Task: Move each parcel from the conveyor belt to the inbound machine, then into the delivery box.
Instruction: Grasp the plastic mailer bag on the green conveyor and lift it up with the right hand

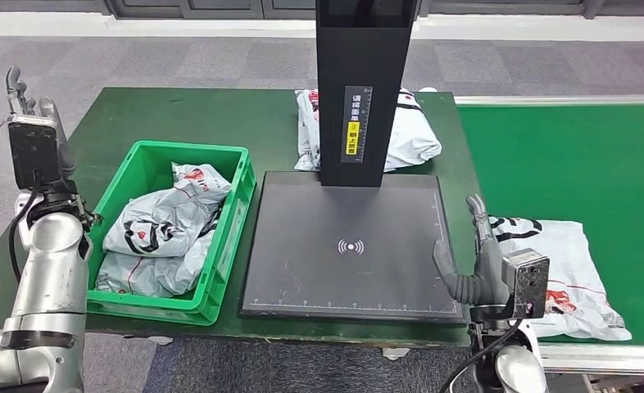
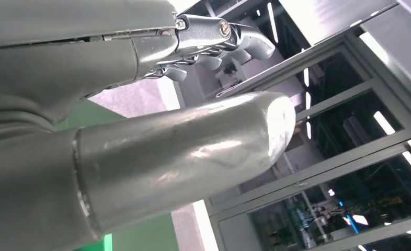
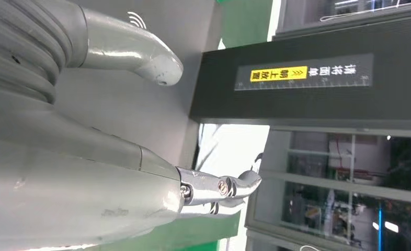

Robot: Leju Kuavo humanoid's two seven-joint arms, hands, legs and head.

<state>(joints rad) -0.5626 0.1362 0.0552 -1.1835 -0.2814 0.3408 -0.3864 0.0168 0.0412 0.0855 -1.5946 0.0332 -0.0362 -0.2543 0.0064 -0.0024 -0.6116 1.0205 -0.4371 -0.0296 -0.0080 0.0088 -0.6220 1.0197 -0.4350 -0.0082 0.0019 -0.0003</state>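
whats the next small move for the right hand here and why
Probably swing the right hand right, over the parcel on the conveyor belt, and grasp it. The hand is open and empty beside it, and the scanner plate is bare, awaiting a parcel.

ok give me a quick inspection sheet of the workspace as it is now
surface: dark green table, green conveyor belt to its right
job's things: one parcel on the belt; scanner pad bare; green box holding several parcels
clutter: a white bag behind the black scanner column
hands: left hand raised beside the box, holding nothing; right hand open between pad and belt parcel
cables: black cable along the left forearm
surroundings: grey floor, glazed partitions in the wrist views
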